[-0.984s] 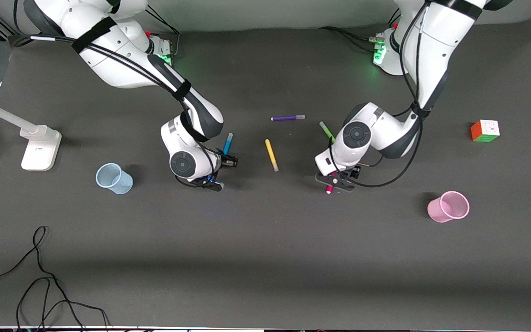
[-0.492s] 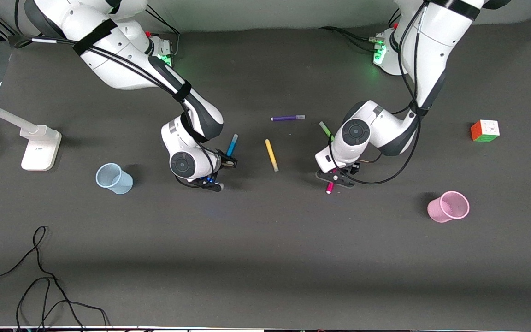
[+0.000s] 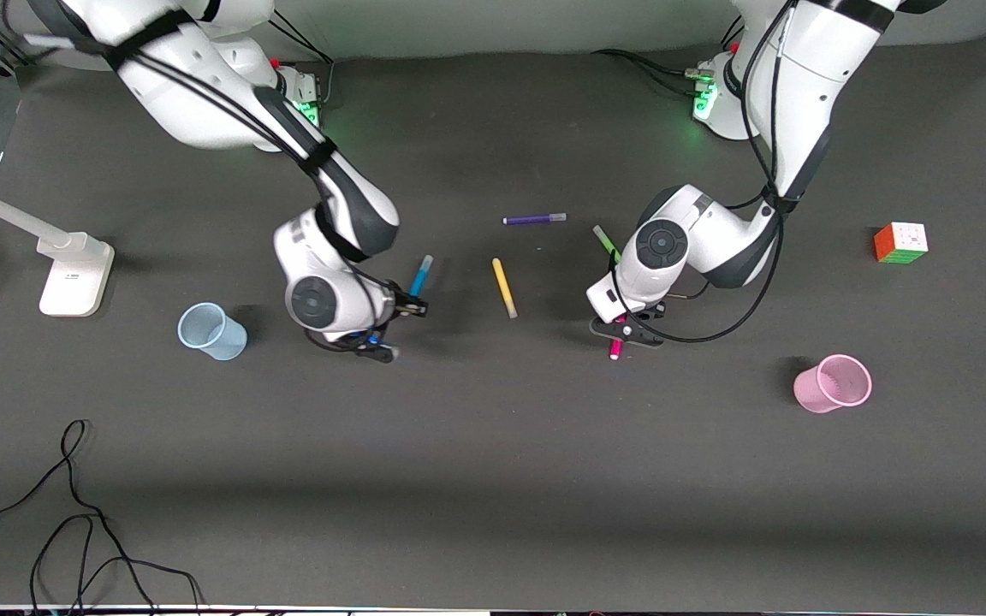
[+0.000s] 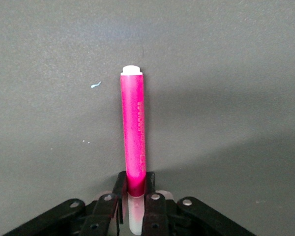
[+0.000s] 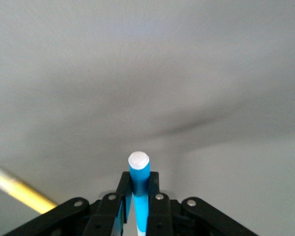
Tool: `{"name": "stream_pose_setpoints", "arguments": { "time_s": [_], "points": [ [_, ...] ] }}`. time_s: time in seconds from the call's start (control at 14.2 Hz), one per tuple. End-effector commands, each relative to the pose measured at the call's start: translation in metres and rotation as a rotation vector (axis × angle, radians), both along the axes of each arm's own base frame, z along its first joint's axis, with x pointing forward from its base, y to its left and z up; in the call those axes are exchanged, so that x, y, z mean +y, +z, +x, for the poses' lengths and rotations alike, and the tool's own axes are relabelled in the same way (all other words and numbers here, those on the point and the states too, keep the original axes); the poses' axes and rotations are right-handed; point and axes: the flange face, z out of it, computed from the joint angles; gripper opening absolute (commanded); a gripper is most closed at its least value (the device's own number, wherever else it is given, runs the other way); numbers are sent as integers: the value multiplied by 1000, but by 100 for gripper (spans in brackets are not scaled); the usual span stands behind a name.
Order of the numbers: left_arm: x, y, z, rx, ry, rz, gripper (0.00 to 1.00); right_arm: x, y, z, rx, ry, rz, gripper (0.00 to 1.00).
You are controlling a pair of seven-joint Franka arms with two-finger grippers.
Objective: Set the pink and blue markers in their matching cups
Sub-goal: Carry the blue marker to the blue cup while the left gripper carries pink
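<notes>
My right gripper (image 3: 396,325) is shut on the blue marker (image 3: 420,275), which juts out past the fingertips; the right wrist view shows the gripper (image 5: 139,179) and the marker (image 5: 138,173) up off the table. It is over the table between the pale blue cup (image 3: 212,331) and the yellow marker. My left gripper (image 3: 626,332) is shut on the pink marker (image 3: 614,349), low over the table. In the left wrist view the gripper (image 4: 134,179) clamps the marker (image 4: 133,128) near its pale cap. The pink cup (image 3: 833,383) stands toward the left arm's end.
A yellow marker (image 3: 503,287) lies between the grippers and shows in the right wrist view (image 5: 19,192). A purple marker (image 3: 534,219) and a green marker (image 3: 605,241) lie nearer the bases. A colour cube (image 3: 900,242), a white lamp base (image 3: 74,274) and a black cable (image 3: 74,513) lie at the edges.
My right gripper has moved toward the pale blue cup, carrying the blue marker. My left gripper has stayed almost in place on the pink marker.
</notes>
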Motion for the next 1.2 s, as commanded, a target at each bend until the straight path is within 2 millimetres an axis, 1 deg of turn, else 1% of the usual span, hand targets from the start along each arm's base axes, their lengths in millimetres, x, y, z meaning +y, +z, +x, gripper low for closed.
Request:
{"name": "stream_pose_setpoints", "arguments": {
  "time_s": [0.0, 0.07, 0.14, 0.21, 0.35, 0.42, 0.49, 0.56, 0.63, 0.7, 0.77, 0.84, 0.98, 1.05, 1.12],
  "points": [
    [0, 16, 5, -8, 15, 37, 0, -52, 94, 8, -111, 39, -7, 0],
    [0, 30, 13, -14, 26, 45, 0, -76, 112, 14, -157, 78, -21, 0],
    [3, 52, 24, -13, 41, 64, 0, -100, 128, 19, -204, 121, -52, 0],
    [6, 77, 34, -4, 54, 90, 0, -121, 146, 24, -251, 162, -98, 0],
    [20, 138, 59, 32, 127, 63, 0, -166, 173, 33, -334, 262, -209, 0],
    [38, 165, 68, 50, 139, 49, 0, -186, 178, 36, -360, 306, -217, 0],
    [69, 193, 77, 80, 153, 30, 0, -218, 179, 36, -394, 345, -216, 0],
    [98, 220, 80, 111, 160, 5, 0, -244, 173, 33, -438, 387, -212, 0],
    [127, 245, 80, 132, 168, -19, 0, -267, 162, 25, -475, 414, -212, 0],
    [162, 265, 81, 133, 177, -27, 0, -290, 146, 15, -521, 433, -215, 0],
    [203, 275, 82, 142, 187, -29, 0, -306, 130, 6, -570, 466, -220, 0],
    [242, 284, 81, 149, 183, -35, 0, -315, 118, 3, -606, 475, -228, 0],
    [318, 293, 77, 151, 149, -51, 0, -314, 109, 2, -625, 471, -231, 0],
    [349, 292, 73, 161, 117, -63, 0, -313, 106, 4, -636, 471, -233, 0],
    [374, 287, 70, 168, 107, -74, 0, -313, 100, 1, -650, 470, -233, 0]
  ]
}}
